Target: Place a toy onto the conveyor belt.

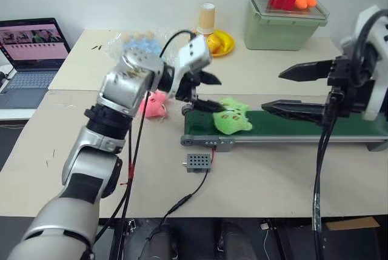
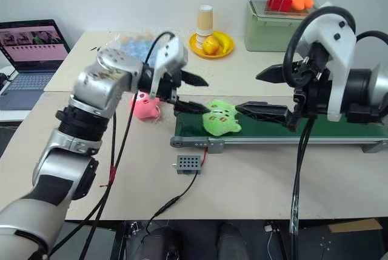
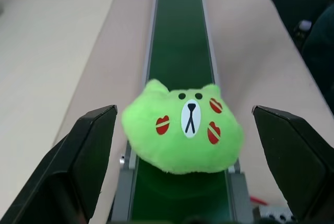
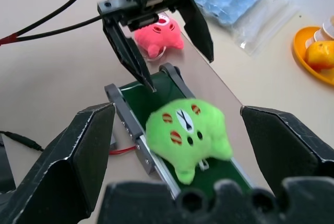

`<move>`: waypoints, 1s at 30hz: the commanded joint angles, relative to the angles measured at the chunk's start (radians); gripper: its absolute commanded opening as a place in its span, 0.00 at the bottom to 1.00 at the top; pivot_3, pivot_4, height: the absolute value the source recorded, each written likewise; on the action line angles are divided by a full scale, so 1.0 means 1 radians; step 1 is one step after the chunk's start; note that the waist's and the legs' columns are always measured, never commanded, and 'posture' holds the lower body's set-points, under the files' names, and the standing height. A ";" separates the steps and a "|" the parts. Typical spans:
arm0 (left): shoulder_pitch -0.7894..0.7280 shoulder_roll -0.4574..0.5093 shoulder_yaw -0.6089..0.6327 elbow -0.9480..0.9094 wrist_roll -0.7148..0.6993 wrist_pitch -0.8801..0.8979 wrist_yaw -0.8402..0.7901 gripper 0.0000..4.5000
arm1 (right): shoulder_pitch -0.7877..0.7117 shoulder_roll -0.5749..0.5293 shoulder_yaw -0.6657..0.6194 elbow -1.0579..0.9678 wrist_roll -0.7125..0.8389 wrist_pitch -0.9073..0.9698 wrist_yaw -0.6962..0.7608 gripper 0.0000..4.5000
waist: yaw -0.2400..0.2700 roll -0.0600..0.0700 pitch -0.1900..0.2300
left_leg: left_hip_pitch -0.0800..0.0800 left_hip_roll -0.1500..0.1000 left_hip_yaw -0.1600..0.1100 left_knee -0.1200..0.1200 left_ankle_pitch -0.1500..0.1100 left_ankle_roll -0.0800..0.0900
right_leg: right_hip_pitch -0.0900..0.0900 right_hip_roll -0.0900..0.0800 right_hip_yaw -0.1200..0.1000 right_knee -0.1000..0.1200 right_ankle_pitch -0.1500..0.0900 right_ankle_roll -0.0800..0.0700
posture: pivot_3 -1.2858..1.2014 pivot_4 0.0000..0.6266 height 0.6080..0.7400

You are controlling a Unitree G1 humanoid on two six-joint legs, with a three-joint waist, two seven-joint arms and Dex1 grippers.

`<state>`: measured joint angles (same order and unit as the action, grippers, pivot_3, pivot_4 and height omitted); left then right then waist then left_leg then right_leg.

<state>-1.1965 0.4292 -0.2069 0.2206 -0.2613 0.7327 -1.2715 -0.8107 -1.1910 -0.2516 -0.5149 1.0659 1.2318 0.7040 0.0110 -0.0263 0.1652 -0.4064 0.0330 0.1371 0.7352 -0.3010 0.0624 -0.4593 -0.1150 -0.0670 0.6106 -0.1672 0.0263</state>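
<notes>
Both grippers are spread wide holding nothing, left gripper just off the green plush toy sitting on the conveyor belt near its end, so looks like placing's done, right gripper parked nearby

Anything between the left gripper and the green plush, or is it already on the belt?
Nothing visible between them. The green plush toy already lies on the conveyor belt near its end; the left gripper hangs open just above it, not touching.
</notes>
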 commanded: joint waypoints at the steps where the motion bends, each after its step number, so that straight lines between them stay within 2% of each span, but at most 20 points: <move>1: -0.035 0.033 0.039 -0.028 -0.018 0.027 0.033 0.98 | -0.025 -0.006 -0.003 0.018 -0.021 -0.044 0.016 1.00 | 0.000 0.000 0.000 | 0.000 0.000 0.000 0.000 0.000 0.000 | 0.000 0.000 0.000 0.000 0.000 0.000 | 0.52 0.24 0.96; 8: -0.004 0.170 0.040 0.039 0.051 -0.038 0.095 0.98 | -0.035 0.006 0.025 0.035 -0.037 -0.074 0.045 1.00 | -0.005 0.000 0.000 | 0.001 0.000 0.001 0.000 0.001 -0.001 | 0.000 0.000 0.000 0.000 0.000 0.000 | 0.52 0.24 0.96; 12: 0.047 0.223 0.049 0.131 0.119 -0.044 0.203 0.98 | -0.054 0.020 0.058 0.052 -0.053 -0.095 0.074 1.00 | -0.003 0.000 0.000 | 0.001 0.000 0.001 -0.001 0.001 -0.002 | 0.000 0.000 0.000 0.000 0.000 0.000 | 0.52 0.24 0.96; 19: 0.133 0.195 0.049 0.234 0.171 -0.073 0.324 0.98 | -0.091 0.036 0.101 0.080 -0.094 -0.116 0.110 1.00 | 0.002 0.000 0.000 | -0.001 0.000 0.001 0.000 0.001 -0.001 | 0.000 0.000 -0.001 0.001 0.001 0.001 | 0.52 0.24 0.96; 22: 0.145 0.173 0.043 0.347 0.209 -0.127 0.389 0.98 | -0.096 0.036 0.108 0.085 -0.105 -0.120 0.122 1.00 | 0.002 0.000 0.000 | -0.002 -0.001 0.001 0.000 0.000 0.000 | 0.000 0.000 -0.001 0.000 0.002 0.003 | 0.52 0.24 0.96; 29: 0.126 0.087 0.122 0.656 0.210 -0.228 0.556 0.98 | -0.113 0.031 0.109 0.083 -0.114 -0.101 0.123 1.00 | 0.001 0.000 0.000 | -0.002 -0.001 0.002 0.000 0.000 0.000 | 0.000 0.000 -0.002 0.000 0.003 0.004 | 0.52 0.24 0.96; 30: 0.129 0.081 0.127 0.682 0.212 -0.239 0.564 0.93 | -0.112 0.027 0.104 0.080 -0.112 -0.095 0.119 1.00 | 0.001 0.000 0.000 | -0.002 -0.001 0.002 0.000 0.000 0.000 | 0.000 0.000 -0.001 0.000 0.003 0.004 | 0.52 0.24 0.96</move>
<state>-1.0534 0.5158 -0.0984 0.8503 -0.0600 0.5202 -0.7387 -0.8936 -1.1499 -0.1161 -0.4222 0.9614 1.1402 0.8273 0.0118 -0.0262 0.1652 -0.4081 0.0324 0.1391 0.7351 -0.3010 0.0624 -0.4590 -0.1149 -0.0685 0.6108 -0.1643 0.0300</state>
